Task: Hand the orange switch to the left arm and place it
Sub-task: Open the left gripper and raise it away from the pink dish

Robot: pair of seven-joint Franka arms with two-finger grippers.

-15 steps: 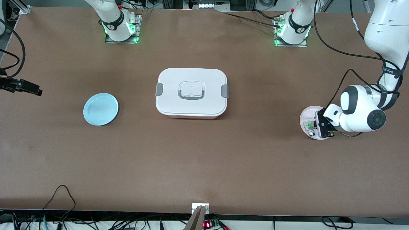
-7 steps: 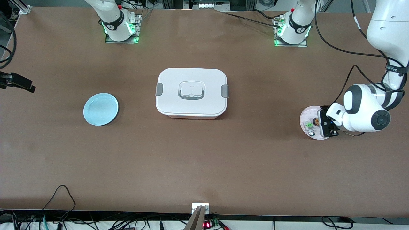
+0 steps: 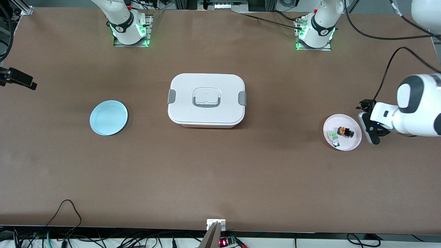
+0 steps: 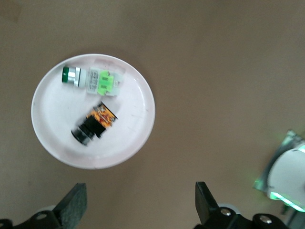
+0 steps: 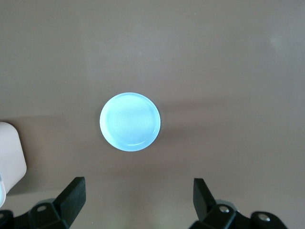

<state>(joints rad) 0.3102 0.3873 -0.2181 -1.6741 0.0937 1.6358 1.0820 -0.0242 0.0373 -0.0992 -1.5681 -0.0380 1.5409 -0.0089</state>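
On the brown tabletop [image 3: 220,179], toward the left arm's end, a pink plate [image 3: 355,140] carries two small parts lying side by side and close together: the orange switch [image 3: 344,132], on its side with its black end pointing toward the left arm's end, and a small clear part with green marks [image 3: 333,135], slightly nearer the front camera. In the left wrist view the orange switch [image 4: 94,123] and the clear part [image 4: 93,79] lie apart from each other, both inside the rim of the pink plate [image 4: 140,133]. The left pincer [image 3: 369,120] hangs above the tabletop just beside the plate, on the side toward the left arm's end, its fingers [image 4: 73,211] spread wide and holding nothing. About level with the plate, toward the right arm's end, a light blue plate [image 3: 109,117] sits bare. The box [image 3: 206,100], lid shut and grey latches at both short ends, stands mid-tabletop between the two plates, a little farther from the front camera. The right pincer [image 5: 138,202] hovers high over the tabletop beside the blue plate [image 5: 130,121], fingers [image 5: 74,195] wide apart and empty.
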